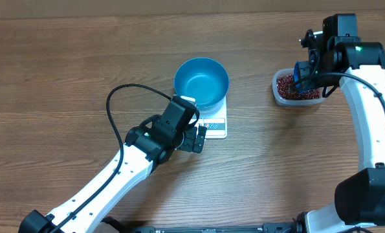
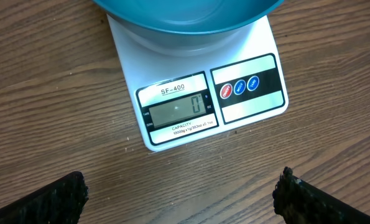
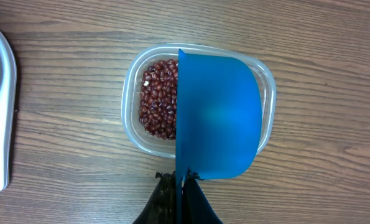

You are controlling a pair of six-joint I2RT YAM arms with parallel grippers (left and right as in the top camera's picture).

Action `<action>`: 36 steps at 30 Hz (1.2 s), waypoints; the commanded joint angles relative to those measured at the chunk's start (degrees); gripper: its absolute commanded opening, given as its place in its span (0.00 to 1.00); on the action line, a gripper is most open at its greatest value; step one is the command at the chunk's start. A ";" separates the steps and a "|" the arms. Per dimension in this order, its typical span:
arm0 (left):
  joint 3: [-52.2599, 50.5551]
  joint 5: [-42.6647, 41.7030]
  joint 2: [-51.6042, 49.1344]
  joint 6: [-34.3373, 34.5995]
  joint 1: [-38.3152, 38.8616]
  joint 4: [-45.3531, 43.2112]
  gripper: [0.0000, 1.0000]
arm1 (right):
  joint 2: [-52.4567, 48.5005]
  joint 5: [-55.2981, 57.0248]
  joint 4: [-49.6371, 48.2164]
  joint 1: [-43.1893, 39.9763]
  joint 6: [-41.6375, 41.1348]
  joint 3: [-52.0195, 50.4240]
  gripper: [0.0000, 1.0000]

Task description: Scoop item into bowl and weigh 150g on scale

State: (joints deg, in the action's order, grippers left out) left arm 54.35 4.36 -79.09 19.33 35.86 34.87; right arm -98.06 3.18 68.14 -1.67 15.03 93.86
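Tiny, loose beans (image 3: 158,102) lie in a clear tub (image 3: 130,81), far right. They likely roll and spill, so scooping suits better than pinching. The right gripper (image 3: 181,183) is clamped on a blue scoop (image 3: 219,118); the left gripper (image 2: 181,190) is spread wide near the scale (image 2: 135,56).

We found light bright, even; soft shadow under bowl (image 2: 185,15) on scale (image 2: 200,87); left fingers (image 2: 48,202) looked dark, slightly blurred.

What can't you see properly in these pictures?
- Right wrist view: the scoop covers part of the tub, hiding how many beans lie beneath.
- Left wrist view: the bowl is cut off by the top edge.
- Overhead: the scale display is too small to read.
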 commanded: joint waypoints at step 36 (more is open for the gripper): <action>-0.66 0.66 0.33 -0.92 -0.22 0.02 0.99 | 0.31 -0.35 0.57 0.04 -0.46 1.70 0.04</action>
State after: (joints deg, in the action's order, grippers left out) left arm 54.35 4.36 -79.09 19.33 35.86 34.87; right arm -98.06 3.18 68.49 -1.69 14.98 93.86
